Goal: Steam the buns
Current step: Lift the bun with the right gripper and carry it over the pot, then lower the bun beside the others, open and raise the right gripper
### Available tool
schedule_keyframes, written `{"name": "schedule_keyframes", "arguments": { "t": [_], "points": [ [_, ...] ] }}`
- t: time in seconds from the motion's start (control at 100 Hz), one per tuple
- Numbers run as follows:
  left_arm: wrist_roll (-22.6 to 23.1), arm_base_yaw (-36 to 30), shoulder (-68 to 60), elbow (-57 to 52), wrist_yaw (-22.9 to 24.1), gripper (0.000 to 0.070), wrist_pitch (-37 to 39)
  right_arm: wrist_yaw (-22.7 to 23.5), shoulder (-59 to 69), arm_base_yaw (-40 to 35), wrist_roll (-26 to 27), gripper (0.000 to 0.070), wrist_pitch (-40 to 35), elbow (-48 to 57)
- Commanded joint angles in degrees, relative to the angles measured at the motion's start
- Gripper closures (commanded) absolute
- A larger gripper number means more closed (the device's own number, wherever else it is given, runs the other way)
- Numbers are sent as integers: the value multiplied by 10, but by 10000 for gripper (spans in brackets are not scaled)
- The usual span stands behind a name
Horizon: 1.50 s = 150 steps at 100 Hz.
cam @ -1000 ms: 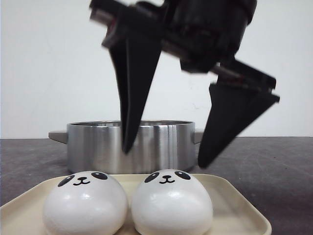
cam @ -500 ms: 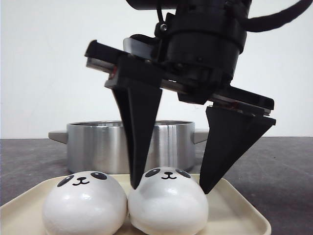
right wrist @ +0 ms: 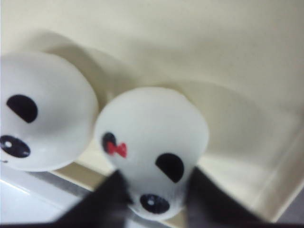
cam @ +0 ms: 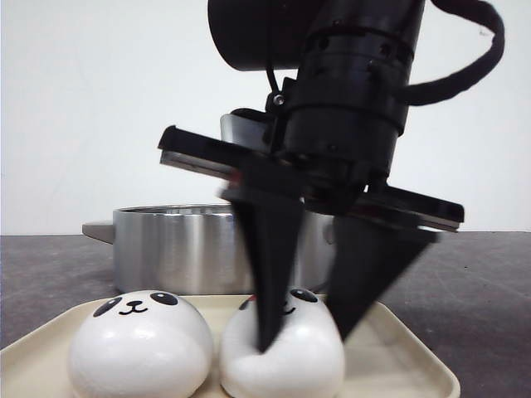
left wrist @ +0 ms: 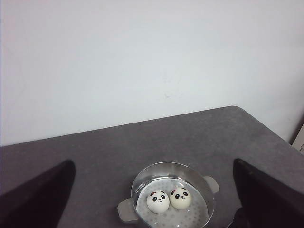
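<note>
Two panda buns lie on a cream tray. My right gripper reaches down over the right bun, its two black fingers pressed on either side so the bun looks pinched. In the right wrist view that bun has a red bow, and the gripper clamps it by the face end. The left bun lies free beside it. Two more buns lie in the steel pot. My left gripper hangs high above the pot, open and empty.
The steel pot with side handles stands just behind the tray on the dark table. A white wall lies behind. The table's far and right edges show in the left wrist view.
My right gripper has come down from above the tray onto the right bun, and its fingers have closed in from wide apart to both sides of it. The bun has been pinched narrower.
</note>
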State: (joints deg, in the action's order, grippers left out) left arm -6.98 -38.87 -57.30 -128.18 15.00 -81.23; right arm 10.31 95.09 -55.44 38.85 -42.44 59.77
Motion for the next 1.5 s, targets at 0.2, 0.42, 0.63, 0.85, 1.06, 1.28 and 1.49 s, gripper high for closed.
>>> {"name": "schedule_keyframes", "arguments": {
  "t": [0.2, 0.42, 0.63, 0.85, 1.06, 1.28, 1.49],
  "points": [
    [5, -4, -4, -13, 0, 28, -14, -30, -48, -4, -37, 686, -18, 33],
    [3, -4, -4, -13, -15, 28, -4, -48, -121, 2, -40, 688, -64, 144],
    [11, -4, -4, -13, -15, 28, 16, -103, -111, 40, -82, 693, -57, 273],
    [18, -4, -4, -12, -15, 28, 18, -38, -24, 127, -99, 693, -31, 318],
    [18, -4, -4, -12, -15, 28, 11, 28, 73, 169, -97, 693, -24, 318],
    [18, -4, -4, -12, -15, 28, 10, 33, 139, 177, -93, 693, -27, 318],
    [17, -4, -4, -12, -15, 28, -3, 18, 171, 183, -89, 693, -30, 318]
  ]
}}
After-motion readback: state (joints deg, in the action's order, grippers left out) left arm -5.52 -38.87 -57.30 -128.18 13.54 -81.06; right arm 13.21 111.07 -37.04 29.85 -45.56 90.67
